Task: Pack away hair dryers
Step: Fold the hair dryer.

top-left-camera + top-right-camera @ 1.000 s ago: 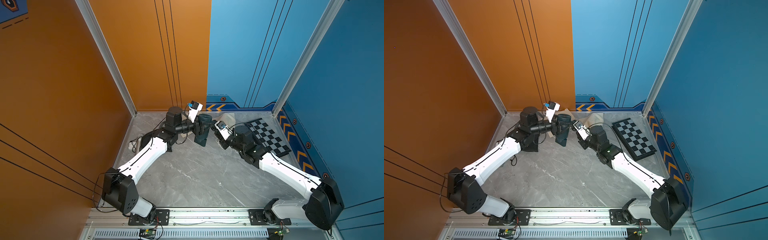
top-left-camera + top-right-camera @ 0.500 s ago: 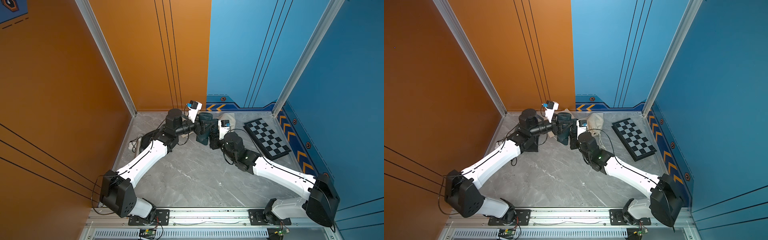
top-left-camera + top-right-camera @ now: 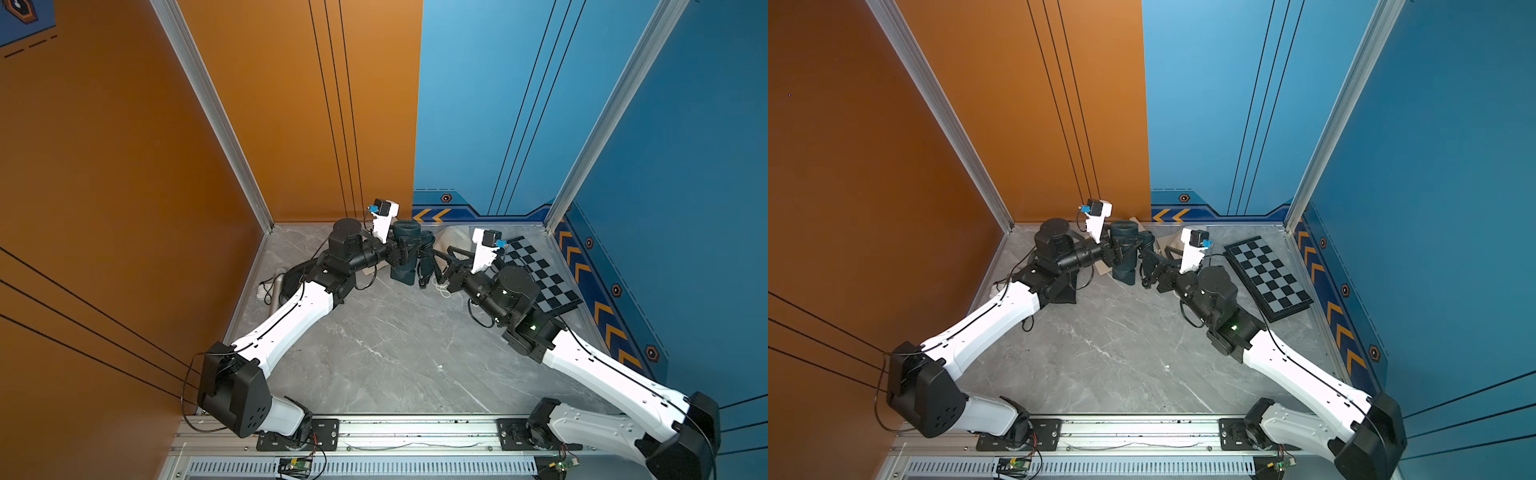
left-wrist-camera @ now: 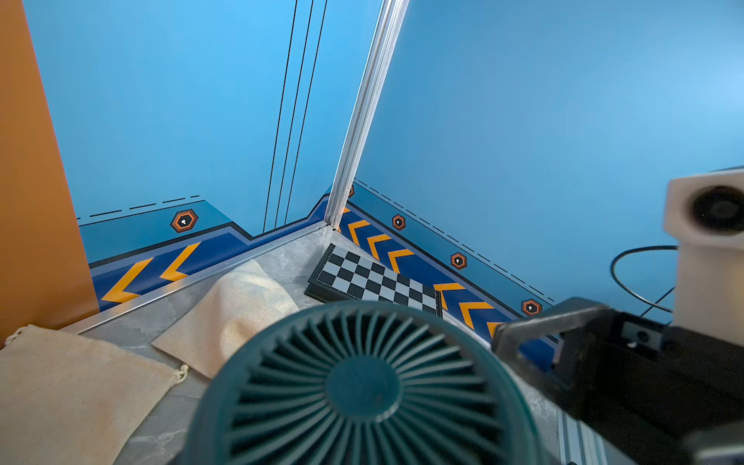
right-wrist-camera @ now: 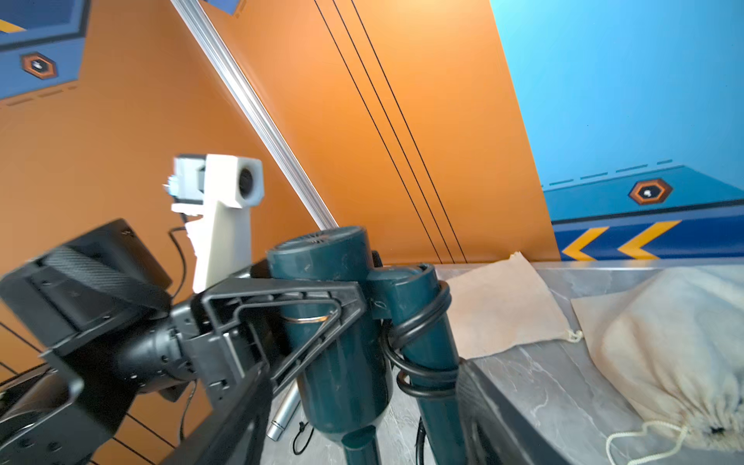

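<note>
Left jaws clamped on teal hair dryer [image 5: 346,378] — upright, right jaws spread apart beside its handle

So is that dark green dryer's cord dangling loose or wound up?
Wound up: the black cord loops in coils around the teal dryer handle.

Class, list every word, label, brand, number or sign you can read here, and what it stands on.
No words, brands or numbers are readable in any view.
Orange chevron arrows: on the dark blue wall band.
Orange-rimmed hexagon badges, same band: white mark inside, too small to read.
Dark teal plastic hair dryer: no label visible.
</note>
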